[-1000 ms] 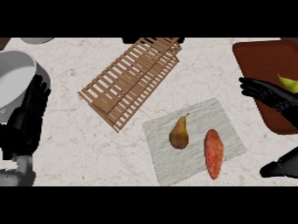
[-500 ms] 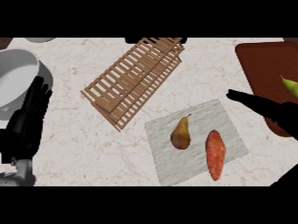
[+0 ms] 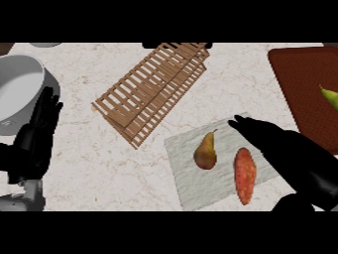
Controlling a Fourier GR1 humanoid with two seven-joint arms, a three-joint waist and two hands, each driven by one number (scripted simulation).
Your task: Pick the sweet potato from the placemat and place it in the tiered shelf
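An orange sweet potato point(image 3: 245, 174) lies lengthwise on the right part of a pale grey placemat point(image 3: 190, 178), with a brownish pear point(image 3: 205, 153) to its left. My right hand point(image 3: 288, 151) is open, its straight fingers stretched up-left over the mat's right edge, just beside and above the sweet potato. The wooden slatted tiered shelf point(image 3: 153, 89) lies slanted on the counter behind the mat. At the left edge my left hand point(image 3: 32, 141) rests open with fingers up.
A white pot point(image 3: 7, 92) stands at the far left, close to my left hand. A dark red tray point(image 3: 303, 84) at the right carries a yellow-green pear point(image 3: 337, 100). Bare marble counter lies between shelf, pot and mat.
My right hand has moved down and left from over the red tray to the placemat's right edge, uncovering the yellow-green pear. The left hand has stayed put.
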